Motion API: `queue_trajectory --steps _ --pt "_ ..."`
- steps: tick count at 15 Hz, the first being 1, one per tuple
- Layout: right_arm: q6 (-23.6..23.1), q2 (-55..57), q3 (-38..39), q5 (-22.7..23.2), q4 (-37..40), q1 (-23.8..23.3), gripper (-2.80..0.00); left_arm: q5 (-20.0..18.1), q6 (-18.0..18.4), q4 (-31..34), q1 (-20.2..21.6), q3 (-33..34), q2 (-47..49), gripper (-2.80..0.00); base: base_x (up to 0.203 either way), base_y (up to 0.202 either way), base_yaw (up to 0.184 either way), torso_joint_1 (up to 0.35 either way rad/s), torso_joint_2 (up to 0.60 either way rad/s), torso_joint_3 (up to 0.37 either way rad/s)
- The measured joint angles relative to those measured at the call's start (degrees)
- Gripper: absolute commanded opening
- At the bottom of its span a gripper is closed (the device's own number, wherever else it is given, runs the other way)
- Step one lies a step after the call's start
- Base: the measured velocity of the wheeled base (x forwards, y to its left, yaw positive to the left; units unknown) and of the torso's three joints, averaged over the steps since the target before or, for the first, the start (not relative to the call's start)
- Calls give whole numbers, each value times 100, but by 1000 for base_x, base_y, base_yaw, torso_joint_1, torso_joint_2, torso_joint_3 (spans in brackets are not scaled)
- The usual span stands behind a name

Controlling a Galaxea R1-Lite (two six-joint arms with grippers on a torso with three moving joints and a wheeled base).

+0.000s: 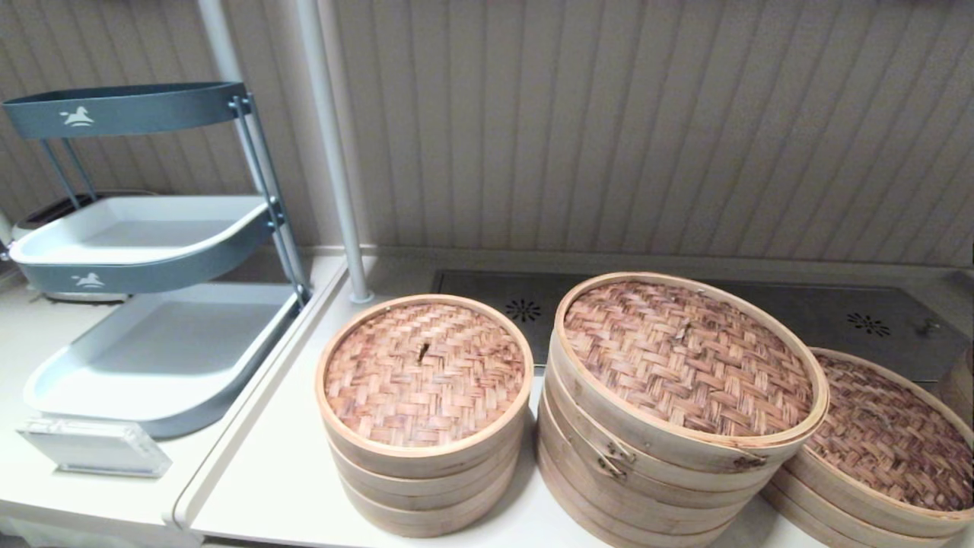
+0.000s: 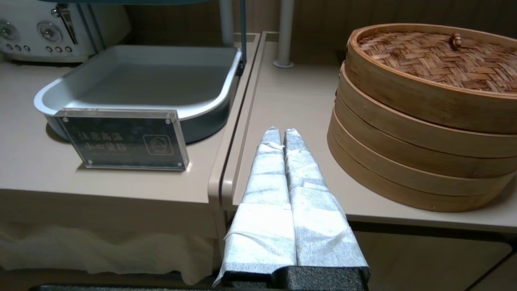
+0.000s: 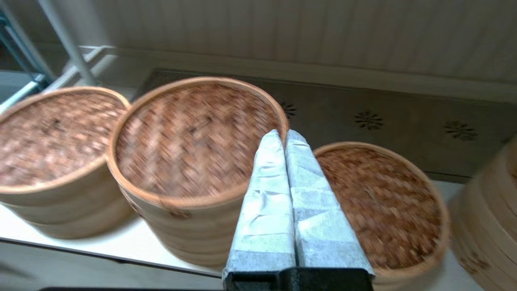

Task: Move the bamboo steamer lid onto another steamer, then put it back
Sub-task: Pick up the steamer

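The bamboo steamer lid, reddish-tan weave with a deep pale rim, sits on the tall middle stack with a metal clasp. To its right stands another steamer, low, wide and under its own dark brown lid. Neither gripper shows in the head view. In the right wrist view my right gripper is shut and empty, raised before the steamers. Its tips point between the lid's right rim and the low steamer. My left gripper is shut and empty, low over the counter's front edge, left of the small steamer.
A smaller steamer stands left of the tall stack, and a further one shows at the far right edge. A tiered rack with white trays, an acrylic sign and a white pole are at the left. A metal vent panel lies behind.
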Motion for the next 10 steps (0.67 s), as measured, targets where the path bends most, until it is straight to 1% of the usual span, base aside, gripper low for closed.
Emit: queue_trajectory --steps 2,5,7,10 --pt "313 856 -902 21 591 210 -280 0 0 0 -2 0 0 -280 0 0 0 0 0 0" --pt "598 1819 -1643 45 1368 377 -280 0 2 0 0 0 0 -280 0 0 0 0 0 0" --pt "663 2234 -1858 66 1568 415 -280 0 2 0 0 0 0 -280 0 0 0 0 0 0" --pt "762 2632 -1911 155 1560 586 -280 -1 0 1 0 0 0 -280 0 0 0 0 0 0"
